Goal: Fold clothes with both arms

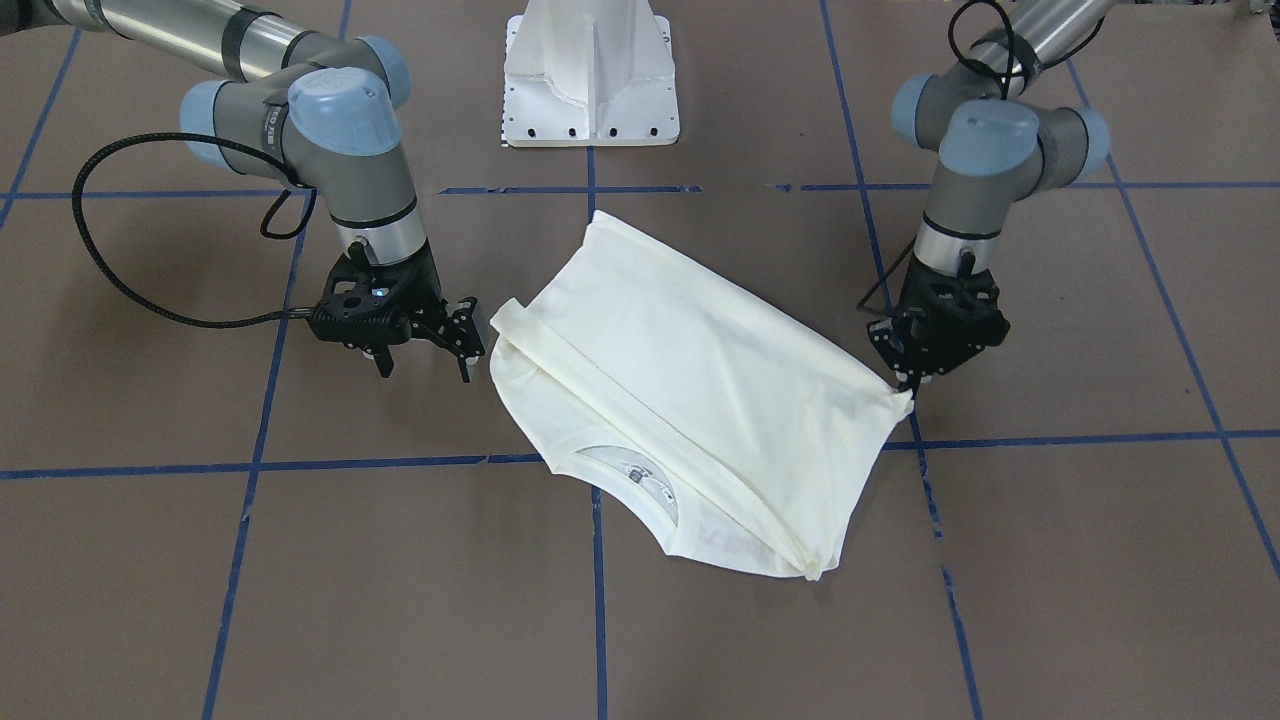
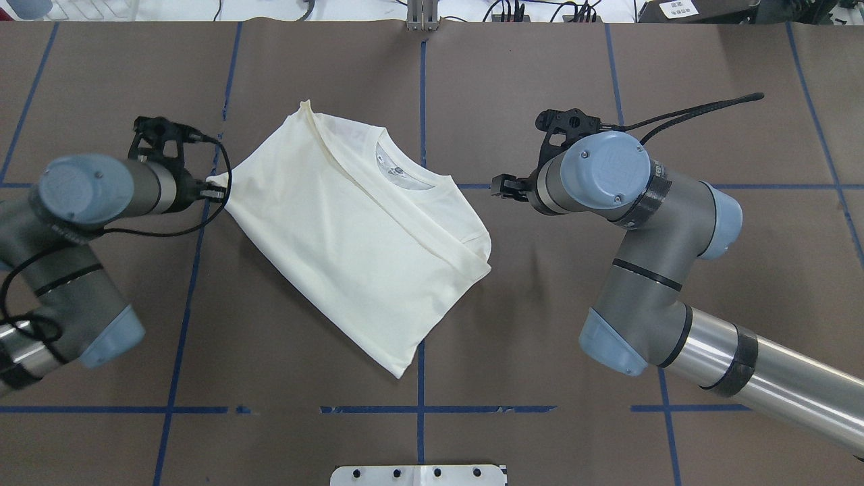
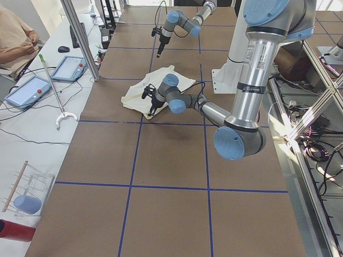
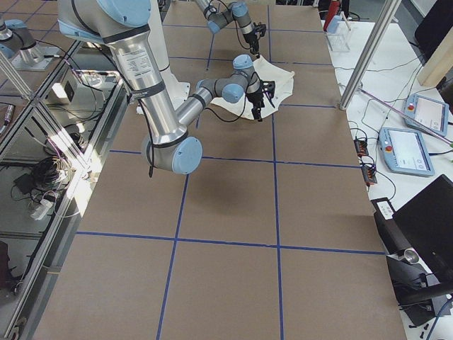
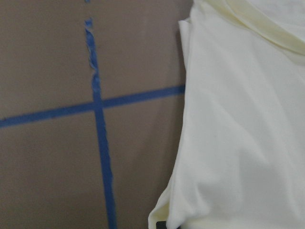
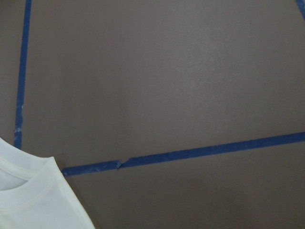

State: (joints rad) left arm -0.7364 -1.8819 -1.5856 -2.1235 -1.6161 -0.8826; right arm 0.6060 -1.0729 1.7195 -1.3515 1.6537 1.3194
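Observation:
The cream T-shirt [image 1: 680, 380] lies folded and skewed at the table's middle, plain side up, with the neck label showing; it also shows in the overhead view [image 2: 351, 243]. My left gripper [image 1: 910, 388] is shut on a pulled-out corner of the shirt at its edge, also seen from overhead [image 2: 214, 189]. The left wrist view shows that shirt edge [image 5: 238, 133] close up. My right gripper [image 1: 425, 368] is open and empty, just beside the shirt's opposite corner and apart from it [image 2: 503, 186]. The right wrist view shows only the shirt's collar part [image 6: 33, 205]. The cat print is hidden.
The brown table carries a grid of blue tape lines [image 1: 400, 462]. The white pedestal base [image 1: 590, 90] stands at the robot's side of the table. Tablets [image 3: 32, 91] and a seated person [image 3: 13, 37] are beside the table on the operators' side.

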